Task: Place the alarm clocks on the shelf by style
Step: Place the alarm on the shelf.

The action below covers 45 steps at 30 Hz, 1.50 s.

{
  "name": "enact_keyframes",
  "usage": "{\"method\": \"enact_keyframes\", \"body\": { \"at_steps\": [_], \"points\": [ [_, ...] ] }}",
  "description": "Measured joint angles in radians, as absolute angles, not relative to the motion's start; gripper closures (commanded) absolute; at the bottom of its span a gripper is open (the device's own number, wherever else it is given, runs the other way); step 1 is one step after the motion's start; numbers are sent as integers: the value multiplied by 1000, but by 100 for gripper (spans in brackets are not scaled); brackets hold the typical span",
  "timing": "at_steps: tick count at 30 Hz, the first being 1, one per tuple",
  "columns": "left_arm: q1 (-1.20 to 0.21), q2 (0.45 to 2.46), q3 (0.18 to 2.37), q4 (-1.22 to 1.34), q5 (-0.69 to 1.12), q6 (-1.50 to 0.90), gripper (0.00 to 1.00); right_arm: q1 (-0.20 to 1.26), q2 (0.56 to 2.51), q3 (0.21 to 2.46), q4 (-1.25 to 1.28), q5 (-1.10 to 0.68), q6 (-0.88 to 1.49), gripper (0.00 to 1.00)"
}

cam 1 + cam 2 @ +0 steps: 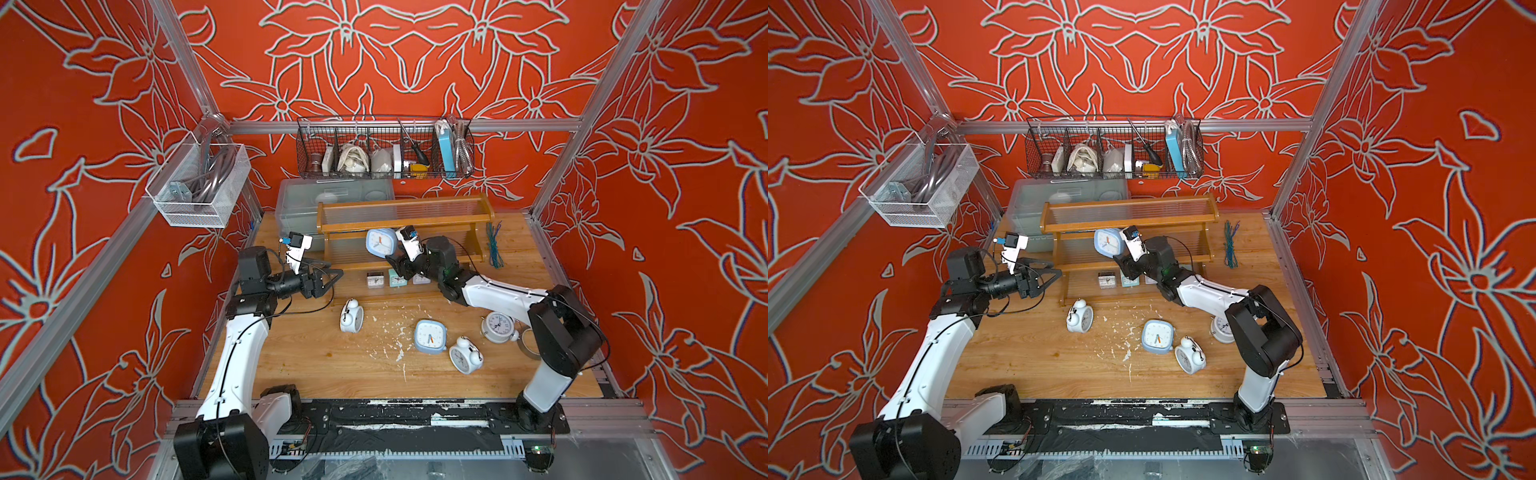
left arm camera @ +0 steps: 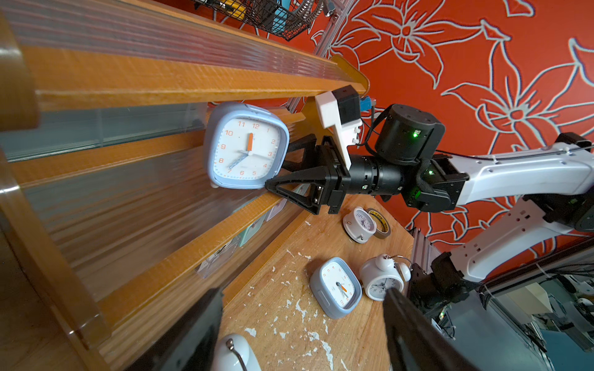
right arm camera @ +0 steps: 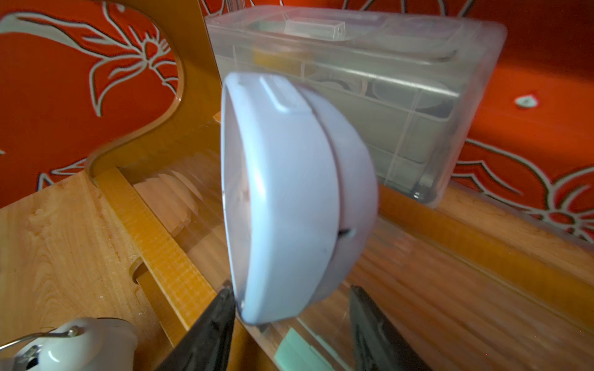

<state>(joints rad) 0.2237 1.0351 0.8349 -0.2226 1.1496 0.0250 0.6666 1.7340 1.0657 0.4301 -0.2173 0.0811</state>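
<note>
Three tiny square clocks (image 1: 375, 279) (image 1: 397, 277) (image 1: 422, 279) occupy the shelf's (image 1: 405, 226) bottom tier. A pale-blue clock (image 2: 246, 149) is at the middle tier between the right tool's (image 2: 276, 170) fingers; we cannot tell whether they grip it. The left tool (image 1: 330, 281) is wide and empty. On the worktop (image 1: 311, 353) remain another pale-blue clock (image 1: 430, 336) and three twin-bell clocks (image 1: 351, 316) (image 1: 465, 353) (image 1: 498, 327).

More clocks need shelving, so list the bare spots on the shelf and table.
Free: top tier; middle tier left of the pale-blue clock; table in front of the lone twin-bell clock. Crowded: bottom tier around the tiny clocks; table's right, with three clocks.
</note>
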Motion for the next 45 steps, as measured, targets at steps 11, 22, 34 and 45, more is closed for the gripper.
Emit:
{"method": "enact_keyframes", "body": {
  "at_steps": [11,22,34,45],
  "points": [
    [224,1035,835,-223,1150,25,21,666,1729,1057,425,-167,82,44],
    [229,1033,835,-223,1151,25,21,666,1721,1050,422,-151,86,44],
    [227,1022,834,-224,1184,41,20,666,1614,1008,327,-179,123,31],
    [14,1058,839,-315,1122,147,19,666,1301,935,-54,-203,258,25]
  ]
}}
